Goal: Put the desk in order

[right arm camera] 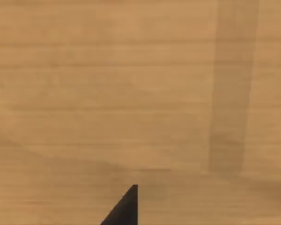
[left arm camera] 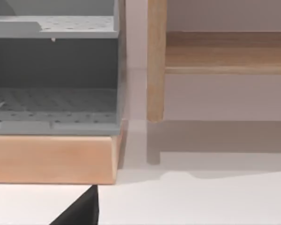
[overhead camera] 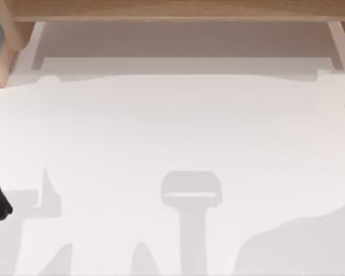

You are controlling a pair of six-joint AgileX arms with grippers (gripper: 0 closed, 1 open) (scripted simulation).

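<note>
The white surface (overhead camera: pixel 178 132) is lying bare, its wooden shelf (overhead camera: pixel 172 10) at twelve o'clock. The left end effector (left arm camera: pixel 79 211) is being seen near a gray tray (left arm camera: pixel 54 70); its opening cannot be told. Judged, something to tidy must next be located.

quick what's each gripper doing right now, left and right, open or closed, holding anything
Left gripper: at the top view's left edge, facing a grey tray on the desk; state cannot be told.
Right gripper: out of the top view, facing a wooden surface close up; state cannot be told.

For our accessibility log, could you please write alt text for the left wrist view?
A grey perforated two-tier tray sits on a light wooden block beside a tan wooden upright of the white desk; a black gripper tip pokes in.
</note>
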